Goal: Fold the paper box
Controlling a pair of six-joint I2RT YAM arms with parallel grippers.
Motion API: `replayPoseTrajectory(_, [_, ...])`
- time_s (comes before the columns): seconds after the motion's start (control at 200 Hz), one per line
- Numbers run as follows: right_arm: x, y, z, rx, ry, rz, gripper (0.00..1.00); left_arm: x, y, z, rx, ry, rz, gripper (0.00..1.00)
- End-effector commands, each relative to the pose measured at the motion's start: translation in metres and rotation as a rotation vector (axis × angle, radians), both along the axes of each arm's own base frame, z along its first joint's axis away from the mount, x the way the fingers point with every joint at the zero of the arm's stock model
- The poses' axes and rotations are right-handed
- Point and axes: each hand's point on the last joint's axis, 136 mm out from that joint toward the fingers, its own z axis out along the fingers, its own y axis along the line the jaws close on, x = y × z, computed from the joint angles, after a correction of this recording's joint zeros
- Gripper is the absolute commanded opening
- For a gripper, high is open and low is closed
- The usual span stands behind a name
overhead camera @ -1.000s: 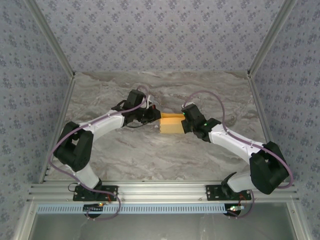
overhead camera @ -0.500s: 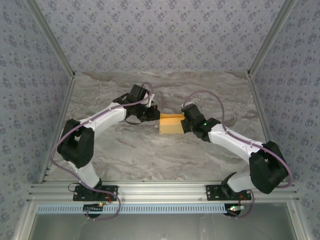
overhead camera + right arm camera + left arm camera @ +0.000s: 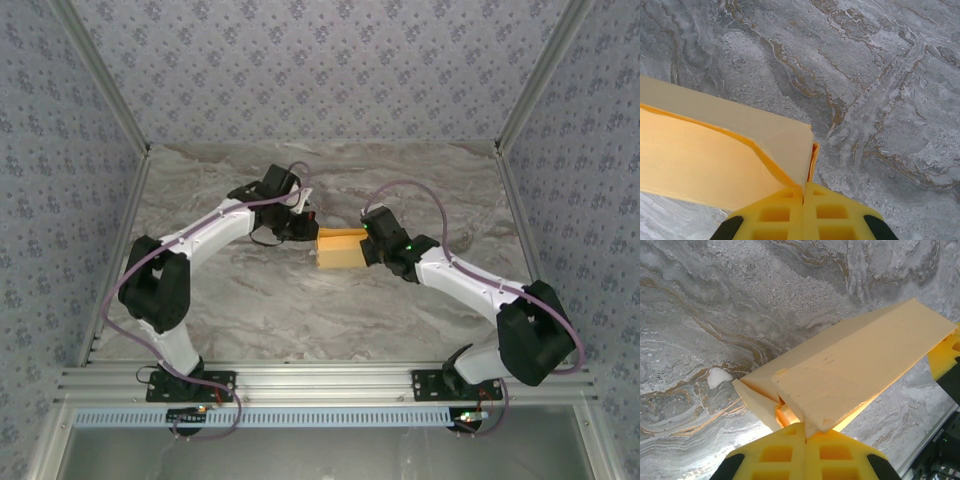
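Both ends of the paper box [image 3: 341,249] are masked overhead by the left gripper [image 3: 310,231] and the right gripper [image 3: 369,243]; its flaps are too small to be resolved. In the right wrist view, the box is cropped by the left edge.

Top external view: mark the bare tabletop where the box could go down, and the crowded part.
Free: the table between the paper box and the near rail; the far strip along the back wall. Crowded: the middle, where left gripper and right gripper pinch the box.
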Motion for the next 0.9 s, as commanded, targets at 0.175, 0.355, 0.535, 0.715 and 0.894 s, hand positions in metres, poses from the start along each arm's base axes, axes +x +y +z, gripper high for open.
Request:
replayPoseTrajectory(0.175, [-0.0134, -0.0050, -0.0177, -0.045, 0.093, 0.000, 0.00, -0.0052, 0.0286, -0.0200, 0.195, 0.014, -0.012, 0.00])
replayPoseTrajectory(0.355, [-0.0130, -0.0049, -0.0189, -0.047, 0.097, -0.002, 0.00, -0.0039, 0.0304, -0.0190, 0.245, -0.011, -0.024, 0.00])
replayPoseTrajectory(0.535, [-0.0132, -0.0064, -0.0185, -0.055, 0.097, -0.006, 0.00, -0.0025, 0.0342, -0.0164, 0.304, -0.038, -0.041, 0.00])
replayPoseTrajectory(0.715, [-0.0133, -0.0061, -0.0205, -0.054, 0.102, -0.007, 0.00, -0.0037, 0.0310, -0.0144, 0.338, -0.053, -0.071, 0.00])
replayPoseTrajectory(0.894, [-0.0137, -0.0057, -0.0219, -0.051, 0.104, -0.007, 0.00, -0.0034, 0.0310, -0.0140, 0.377, -0.061, -0.093, 0.00])
